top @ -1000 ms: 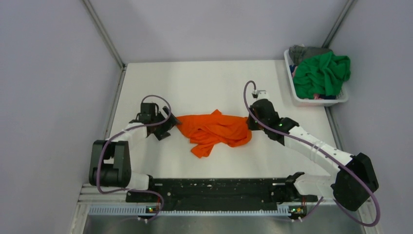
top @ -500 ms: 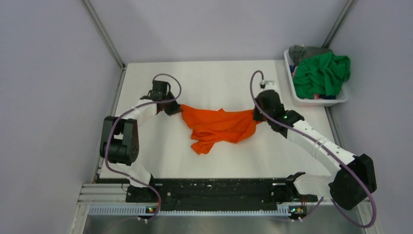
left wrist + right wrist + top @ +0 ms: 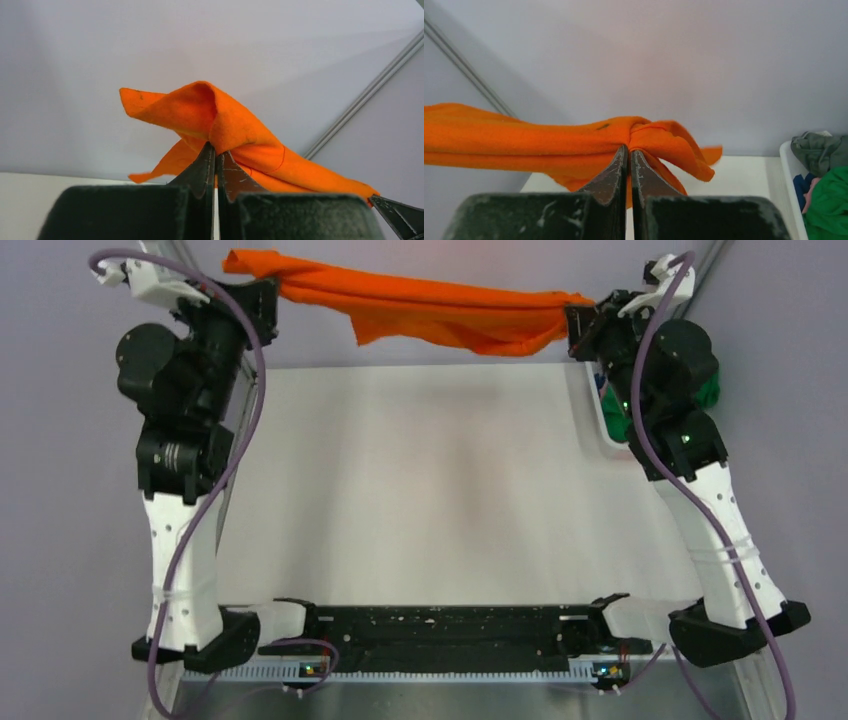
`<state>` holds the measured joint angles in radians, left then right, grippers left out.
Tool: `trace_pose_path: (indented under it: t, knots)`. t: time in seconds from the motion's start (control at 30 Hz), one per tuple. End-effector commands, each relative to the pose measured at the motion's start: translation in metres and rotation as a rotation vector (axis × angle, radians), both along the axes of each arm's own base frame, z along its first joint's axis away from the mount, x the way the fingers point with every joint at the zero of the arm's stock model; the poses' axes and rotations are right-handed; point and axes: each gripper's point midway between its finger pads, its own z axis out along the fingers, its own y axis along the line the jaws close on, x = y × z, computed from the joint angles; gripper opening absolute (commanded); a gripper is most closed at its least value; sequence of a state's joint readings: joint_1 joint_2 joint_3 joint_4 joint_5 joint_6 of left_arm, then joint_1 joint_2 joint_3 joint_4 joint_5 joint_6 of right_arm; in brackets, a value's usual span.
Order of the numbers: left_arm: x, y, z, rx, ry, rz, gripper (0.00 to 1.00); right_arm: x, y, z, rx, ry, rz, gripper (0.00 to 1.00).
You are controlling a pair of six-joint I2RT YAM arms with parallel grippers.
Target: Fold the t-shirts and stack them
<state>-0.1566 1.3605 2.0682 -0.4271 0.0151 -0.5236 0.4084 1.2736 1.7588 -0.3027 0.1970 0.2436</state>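
Note:
The orange t-shirt [image 3: 420,308] hangs stretched in the air high above the table, bunched into a sagging band between both raised arms. My left gripper [image 3: 262,288] is shut on its left end; in the left wrist view the cloth [image 3: 235,132] folds over the pinched gripper [image 3: 216,150]. My right gripper [image 3: 578,320] is shut on its right end, with the cloth [image 3: 549,137] bunched at that gripper [image 3: 628,148]. A green t-shirt [image 3: 831,200] and a grey t-shirt [image 3: 819,147] lie in the basket at the right.
The white slatted basket [image 3: 603,425] stands at the table's far right, mostly hidden behind the right arm. The white table [image 3: 430,480] lies below the arms. Grey walls close in the back and both sides.
Both arms rose from the table and swung upward and apart, lifting the orange t-shirt off the surface and stretching it out. The left gripper shut on the cloth.

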Motion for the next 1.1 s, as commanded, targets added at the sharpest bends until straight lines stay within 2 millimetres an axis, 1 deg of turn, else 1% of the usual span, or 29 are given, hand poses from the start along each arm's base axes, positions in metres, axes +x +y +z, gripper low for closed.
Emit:
trace_pose_path:
  t: [0.0,0.03,0.07,0.13,0.17,0.2,0.23,0.27,0.3,0.33,0.37,0.4,0.43,0.47,0.5,0.53,0.57,0.6,0.63,0.67,0.7,0.8,0.87,0.9,0.97,1.07]
  knots:
    - [0.014,0.016,-0.102,0.072,0.225,0.087,0.0,-0.009,0.001,-0.074,-0.075,0.161,0.036,0.0]
    - [0.01,0.016,-0.122,0.073,0.248,0.086,0.0,-0.017,0.004,-0.097,-0.067,0.21,0.067,0.0]
    - [0.004,0.016,-0.143,0.069,0.274,0.083,0.0,-0.03,0.01,-0.118,-0.053,0.254,0.116,0.0]
    - [-0.006,0.019,-0.199,0.045,0.365,0.093,0.0,-0.052,0.022,-0.172,-0.022,0.391,0.208,0.01]
    - [-0.012,0.021,-0.229,0.025,0.422,0.104,0.0,-0.062,0.026,-0.202,0.008,0.464,0.238,0.01]
    - [-0.019,0.022,-0.262,0.01,0.487,0.112,0.0,-0.072,0.03,-0.244,0.025,0.562,0.26,0.02]
    - [-0.028,0.023,-0.29,-0.013,0.538,0.113,0.0,-0.083,0.035,-0.269,0.049,0.628,0.297,0.03]
    - [-0.036,0.022,-0.326,-0.03,0.613,0.115,0.0,-0.093,0.038,-0.297,0.059,0.7,0.316,0.03]
    - [-0.045,0.023,-0.356,-0.048,0.679,0.124,0.0,-0.101,0.038,-0.321,0.06,0.764,0.326,0.05]
    - [-0.056,0.024,-0.399,-0.058,0.772,0.137,0.0,-0.11,0.038,-0.346,0.053,0.835,0.331,0.07]
    - [-0.066,0.025,-0.427,-0.068,0.833,0.147,0.0,-0.119,0.036,-0.369,0.042,0.903,0.328,0.11]
    - [-0.074,0.026,-0.448,-0.081,0.879,0.156,0.08,-0.127,0.033,-0.389,0.029,0.966,0.317,0.17]
    - [-0.082,0.028,-0.465,-0.083,0.925,0.17,0.24,-0.134,0.029,-0.407,0.014,1.021,0.304,0.26]
    - [-0.088,0.032,-0.476,-0.081,0.964,0.194,0.37,-0.139,0.025,-0.421,-0.002,1.064,0.286,0.38]
    - [-0.093,0.036,-0.481,-0.076,0.988,0.219,0.49,-0.142,0.02,-0.431,-0.015,1.092,0.264,0.48]
    - [-0.096,0.039,-0.483,-0.067,1.003,0.24,0.67,-0.143,0.017,-0.436,-0.025,1.106,0.241,0.56]
    - [-0.098,0.043,-0.482,-0.059,1.01,0.259,0.93,-0.143,0.013,-0.437,-0.034,1.108,0.221,0.65]
    - [-0.098,0.044,-0.479,-0.058,1.013,0.265,0.98,-0.14,0.009,-0.435,-0.044,1.097,0.199,0.72]
    - [-0.099,0.043,-0.473,-0.06,1.011,0.258,0.99,-0.136,0.005,-0.429,-0.053,1.076,0.175,0.79]
    - [-0.099,0.04,-0.469,-0.058,1.009,0.24,0.99,-0.131,0.002,-0.423,-0.061,1.051,0.154,0.91]
    - [-0.099,0.036,-0.464,-0.064,1.008,0.214,0.99,-0.126,-0.001,-0.416,-0.068,1.024,0.137,0.98]
    - [-0.099,0.015,-0.456,-0.098,1.01,0.098,0.99,-0.112,-0.001,-0.398,-0.07,0.96,0.121,0.99]
    - [-0.102,-0.008,-0.458,-0.139,1.017,-0.033,0.99,-0.104,0.007,-0.392,-0.059,0.93,0.147,0.99]
    - [-0.103,-0.018,-0.461,-0.159,1.023,-0.082,0.99,-0.099,0.012,-0.391,-0.053,0.917,0.165,0.99]
    - [-0.109,-0.033,-0.474,-0.187,1.052,-0.15,0.99,-0.088,0.02,-0.394,-0.046,0.907,0.19,0.99]
    - [-0.118,-0.052,-0.499,-0.199,1.121,-0.208,0.99,-0.071,0.033,-0.403,-0.04,0.908,0.218,0.99]
